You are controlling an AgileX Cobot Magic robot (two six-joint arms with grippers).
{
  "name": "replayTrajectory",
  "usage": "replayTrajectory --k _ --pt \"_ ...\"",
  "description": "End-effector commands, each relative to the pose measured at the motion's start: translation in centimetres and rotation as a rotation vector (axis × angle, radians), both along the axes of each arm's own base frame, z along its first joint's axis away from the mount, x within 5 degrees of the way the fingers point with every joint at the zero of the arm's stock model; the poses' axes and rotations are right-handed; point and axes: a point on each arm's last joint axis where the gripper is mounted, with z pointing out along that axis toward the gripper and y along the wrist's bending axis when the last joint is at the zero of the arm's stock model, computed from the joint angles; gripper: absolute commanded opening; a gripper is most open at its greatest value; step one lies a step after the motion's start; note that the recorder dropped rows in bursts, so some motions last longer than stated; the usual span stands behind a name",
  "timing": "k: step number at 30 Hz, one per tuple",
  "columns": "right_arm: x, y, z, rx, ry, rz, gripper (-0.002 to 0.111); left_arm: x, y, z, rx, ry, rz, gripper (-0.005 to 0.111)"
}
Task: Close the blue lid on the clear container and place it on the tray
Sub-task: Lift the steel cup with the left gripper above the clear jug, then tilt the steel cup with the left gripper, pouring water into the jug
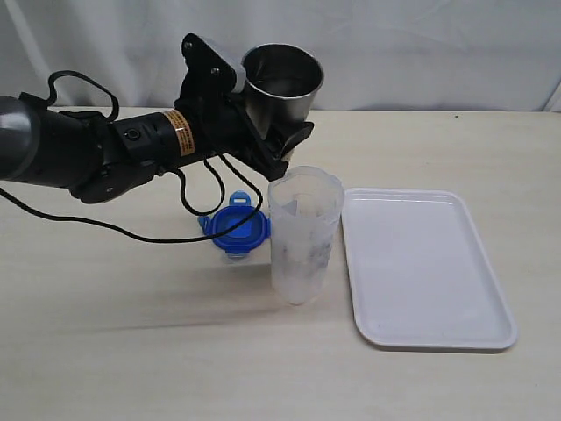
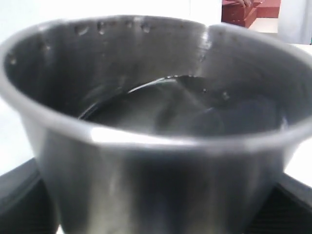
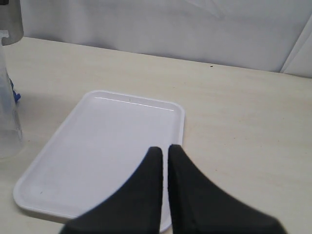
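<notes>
As left pincer holds cup, container stands below.

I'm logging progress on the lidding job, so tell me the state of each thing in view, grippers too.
steel cup: held up off the table, mouth up
left gripper: shut on the steel cup
clear container: upright on the table, unlidded
blue lid: lying on the table, off the clear container
tray: flat on the table, nothing on it
right gripper: shut, holding nothing
</notes>
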Motion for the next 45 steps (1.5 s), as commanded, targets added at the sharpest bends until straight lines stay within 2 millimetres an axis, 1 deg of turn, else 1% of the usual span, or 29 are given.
replayTrajectory --k 1,14,21,29,33,36,42,45 --pt "0.0 0.0 -0.1 -0.002 -0.003 0.004 0.005 0.1 -0.2 2.2 -0.050 -0.124 -0.018 0.000" --pt "0.0 0.0 -0.1 -0.002 -0.003 0.004 0.005 0.1 -0.2 2.2 0.088 -0.296 -0.047 0.000" --pt "0.0 0.0 -0.1 -0.002 -0.003 0.004 0.005 0.1 -0.2 2.2 0.114 -0.327 -0.051 0.000" --pt "0.0 0.0 -0.1 -0.002 -0.003 0.004 0.005 -0.4 -0.5 3.5 -0.004 -0.416 -0.087 0.000" --pt "0.0 0.0 -0.1 -0.002 -0.003 0.004 0.005 -0.4 -0.6 3.5 -0.007 -0.419 -0.088 0.000" --pt "0.0 0.0 -0.1 -0.002 -0.003 0.004 0.005 -0.2 -0.3 3.4 0.012 -0.416 -0.078 0.000" --pt "0.0 0.0 -0.1 -0.002 -0.003 0.004 0.005 1.0 1.7 3.4 0.034 -0.404 -0.025 0.000" --pt "0.0 0.0 -0.1 -0.002 -0.003 0.004 0.005 0.9 1.9 3.1 0.072 -0.416 -0.064 0.000"
